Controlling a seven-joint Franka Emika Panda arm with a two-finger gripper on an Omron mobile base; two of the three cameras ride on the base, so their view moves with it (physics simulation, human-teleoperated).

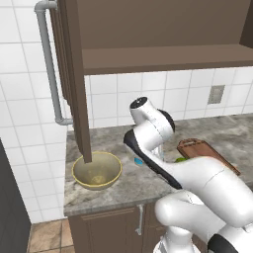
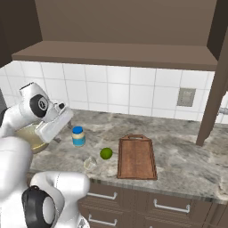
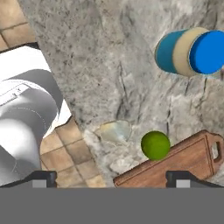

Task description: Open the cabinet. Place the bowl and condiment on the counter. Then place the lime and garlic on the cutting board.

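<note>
The cabinet [image 2: 120, 26] stands open with a bare shelf, and its left door [image 1: 74, 74] is swung out. On the counter [image 2: 178, 156] the bowl [image 1: 96, 170] sits at the left. The condiment [image 2: 78, 136] stands right of it, also seen as the jar [image 3: 192, 50]. Beside the cutting board [image 2: 136, 156] lie the lime [image 2: 106, 153] and the garlic [image 2: 90, 164], both on the stone. My gripper [image 3: 111, 179] hovers above the counter near the jar, open and empty. It looks down on the lime [image 3: 155, 145], the garlic [image 3: 114, 131] and the board's handle end [image 3: 175, 166].
The cabinet's right door [image 2: 218, 89] hangs open over the counter's right part. A wall outlet [image 2: 185, 96] sits in the tiled backsplash. Low drawers with short handles [image 2: 169, 207] run under the counter. A grey handle [image 1: 49, 64] runs down the cabinet's left door.
</note>
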